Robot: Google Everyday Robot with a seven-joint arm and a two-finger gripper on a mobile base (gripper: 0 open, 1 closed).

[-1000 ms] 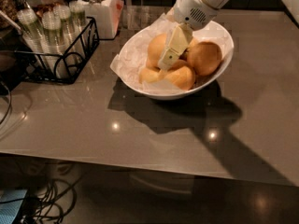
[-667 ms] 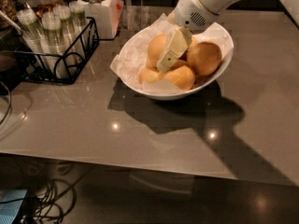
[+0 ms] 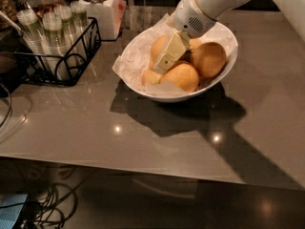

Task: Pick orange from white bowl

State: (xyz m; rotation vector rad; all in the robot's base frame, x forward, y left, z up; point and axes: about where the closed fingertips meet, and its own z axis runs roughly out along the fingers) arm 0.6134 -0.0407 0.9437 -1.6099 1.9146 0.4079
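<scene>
Far left of the gripper (image 3: 166,58) you have a black wire basket (image 3: 71,56) of clear cups, standing on the grey counter (image 3: 95,123). A white lidded jar (image 3: 101,8) stands just beside the basket, on the side nearer the gripper. Cables (image 3: 43,209) lie well below and to the left.

Next comes the white bowl (image 3: 190,97), lined with crinkled paper (image 3: 132,61) — the gripper is down inside it, reaching in from the upper right on the white arm (image 3: 209,4).

The orange (image 3: 156,44), pale and large, sits at the back left of the bowl, just left of the gripper, against it and partly hidden by it. You cannot tell whether the gripper is clamped on the orange or loose.

A small pale fruit (image 3: 148,77) lies just below and left of the gripper's tip. A rounder one (image 3: 182,77) sits just below and right of the tip, and a deeper-orange one (image 3: 208,58) just to the right.
</scene>
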